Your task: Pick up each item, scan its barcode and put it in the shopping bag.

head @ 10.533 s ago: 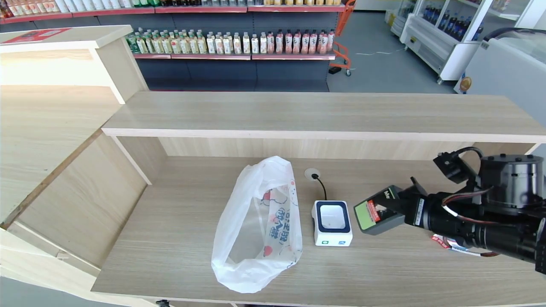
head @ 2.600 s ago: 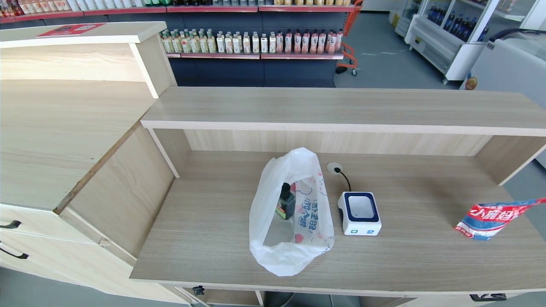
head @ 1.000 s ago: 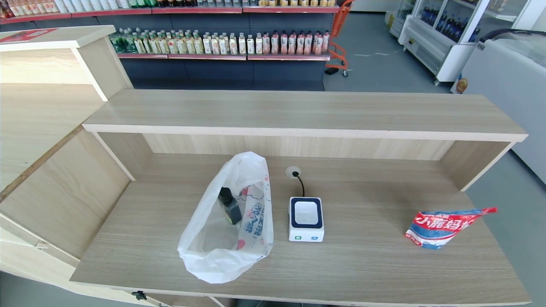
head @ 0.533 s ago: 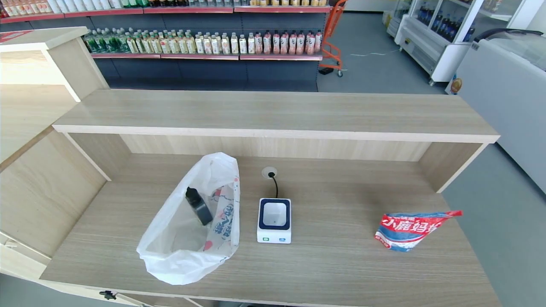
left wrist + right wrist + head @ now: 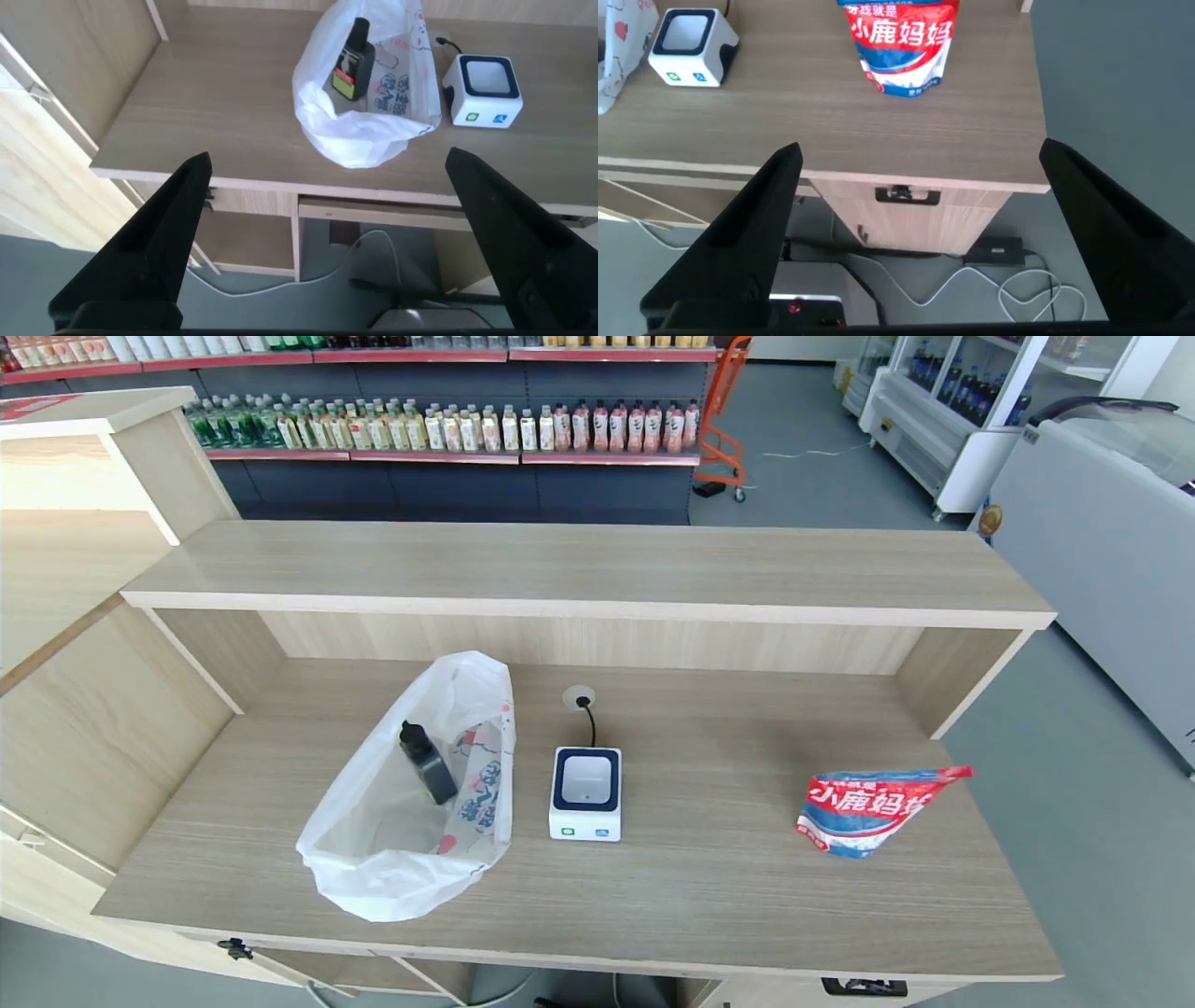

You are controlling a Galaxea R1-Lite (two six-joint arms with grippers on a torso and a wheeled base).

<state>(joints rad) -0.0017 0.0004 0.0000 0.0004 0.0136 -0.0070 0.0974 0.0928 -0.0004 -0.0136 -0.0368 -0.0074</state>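
A white plastic shopping bag [image 5: 373,868] lies open on the wooden counter [image 5: 709,887], left of centre, with a dark bottle [image 5: 428,775] inside it. To its right stands the white barcode scanner [image 5: 585,793]. A red, white and blue dental floss pouch [image 5: 873,807] lies near the counter's right end. My left gripper [image 5: 327,163] hangs open off the counter's front edge, facing the bag [image 5: 355,145], the bottle [image 5: 350,65] and the scanner [image 5: 484,89]. My right gripper [image 5: 920,147] is open too, off the front edge before the pouch [image 5: 901,42].
A raised shelf [image 5: 579,565] runs along the counter's back, with side walls at both ends. The scanner's cable goes into a hole [image 5: 579,695] behind it. Store shelves of bottles [image 5: 448,429] and freezers [image 5: 1092,513] stand beyond.
The dark bottle, once held in my right gripper beside the scanner, now lies in the bag. The right arm has left the head view, and that camera has shifted sideways.
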